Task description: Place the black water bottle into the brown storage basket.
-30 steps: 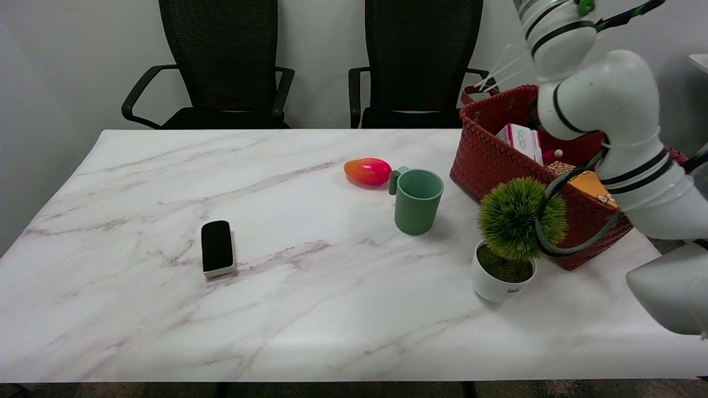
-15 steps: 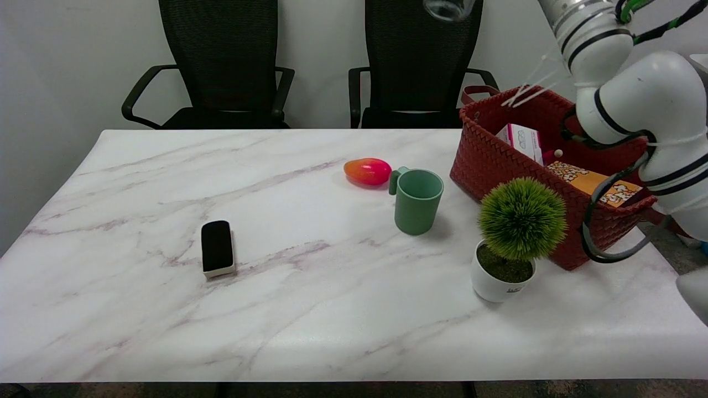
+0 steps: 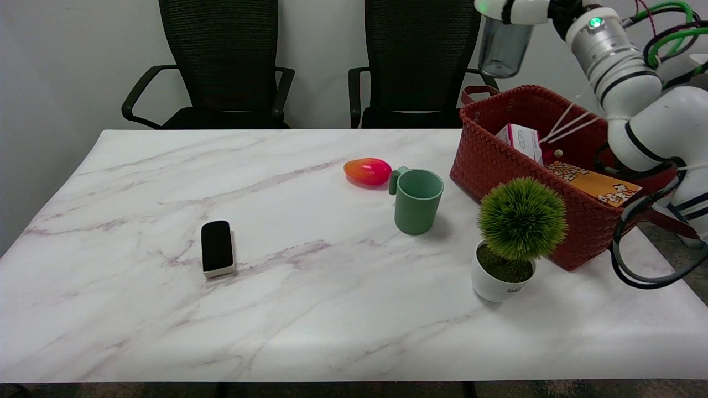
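Right hand (image 3: pixel 517 8): only partly in frame at the top edge, toward 1 o'clock; visible white and black parts sit across the top of the bottle and grip it. How far the fingers wrap around cannot be told, as most of the hand is cut off by the frame edge.
Black water bottle (image 3: pixel 502 48): smoky, translucent body hanging upright from the hand, base downward, in the air above the far left corner of the basket. It touches neither the basket nor the surface.
Brown storage basket (image 3: pixel 498 160): woven, reddish brown, standing on the surface at 2 o'clock, with its dark handles at the rim. Inside lie a white and pink box (image 3: pixel 521 141) and an orange printed packet (image 3: pixel 594 185).
Right arm (image 3: pixel 636 105): white segments with black bands rise from the right edge over the basket; black and green cables loop beside it.
Potted plant (image 3: pixel 514 235): round green tuft in a white pot, just in front of the basket at 4 o'clock.
Green mug (image 3: pixel 417 200): upright, near centre, at 3 o'clock, left of the basket.
Red-orange mango (image 3: pixel 367 171): just beside the mug handle, on its far side.
Black eraser (image 3: pixel 217 247): lying flat at 9 o'clock, well apart from the rest.
Surface (image 3: pixel 276 320): white marble pattern.
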Action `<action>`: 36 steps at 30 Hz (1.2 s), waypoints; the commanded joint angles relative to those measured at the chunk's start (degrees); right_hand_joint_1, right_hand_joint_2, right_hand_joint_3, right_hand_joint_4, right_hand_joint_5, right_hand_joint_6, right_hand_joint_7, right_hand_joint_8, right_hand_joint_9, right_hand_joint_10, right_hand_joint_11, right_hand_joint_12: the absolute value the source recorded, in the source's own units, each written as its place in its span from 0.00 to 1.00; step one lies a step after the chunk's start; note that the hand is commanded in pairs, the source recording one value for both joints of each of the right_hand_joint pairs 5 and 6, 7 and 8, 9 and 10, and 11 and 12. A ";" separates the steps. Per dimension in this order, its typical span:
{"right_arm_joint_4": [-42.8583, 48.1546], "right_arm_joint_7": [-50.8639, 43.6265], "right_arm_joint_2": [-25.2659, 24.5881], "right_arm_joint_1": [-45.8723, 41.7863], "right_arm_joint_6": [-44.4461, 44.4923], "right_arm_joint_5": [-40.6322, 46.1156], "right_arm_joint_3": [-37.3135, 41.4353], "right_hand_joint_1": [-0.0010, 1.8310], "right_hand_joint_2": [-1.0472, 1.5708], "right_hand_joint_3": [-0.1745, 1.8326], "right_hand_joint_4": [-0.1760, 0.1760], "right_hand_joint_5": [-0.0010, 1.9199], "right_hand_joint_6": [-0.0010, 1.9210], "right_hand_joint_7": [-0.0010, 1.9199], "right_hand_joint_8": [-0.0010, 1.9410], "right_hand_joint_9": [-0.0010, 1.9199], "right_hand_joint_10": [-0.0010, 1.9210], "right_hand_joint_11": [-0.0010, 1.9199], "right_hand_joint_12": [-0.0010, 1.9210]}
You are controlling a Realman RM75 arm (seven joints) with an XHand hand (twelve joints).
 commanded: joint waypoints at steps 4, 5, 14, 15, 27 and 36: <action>-14.38 -6.45 2.23 -14.84 -8.96 1.96 17.07 0.72 0.71 0.37 0.50 0.37 0.37 0.58 0.57 0.57 0.57 0.41 0.41; -14.87 -6.53 2.23 -15.31 -9.20 1.96 17.13 0.72 0.71 0.37 0.50 0.37 0.37 0.58 0.57 0.57 0.57 0.41 0.41; -19.52 -6.58 1.96 -19.26 -11.97 1.96 16.29 0.72 0.72 0.37 0.50 0.37 0.37 0.58 0.57 0.57 0.57 0.41 0.40; -19.81 -6.58 1.91 -19.48 -12.34 1.96 16.20 0.72 0.72 0.37 0.50 0.37 0.37 0.58 0.57 0.57 0.57 0.41 0.40; -20.72 -6.82 1.91 -19.10 -13.78 -2.43 15.05 0.72 0.71 0.37 0.50 0.37 0.37 0.58 0.57 0.57 0.57 0.41 0.41; -20.71 -6.82 1.91 -18.81 -13.70 -4.75 15.14 0.73 0.70 0.38 0.50 0.35 0.35 0.56 0.55 0.57 0.57 0.41 0.41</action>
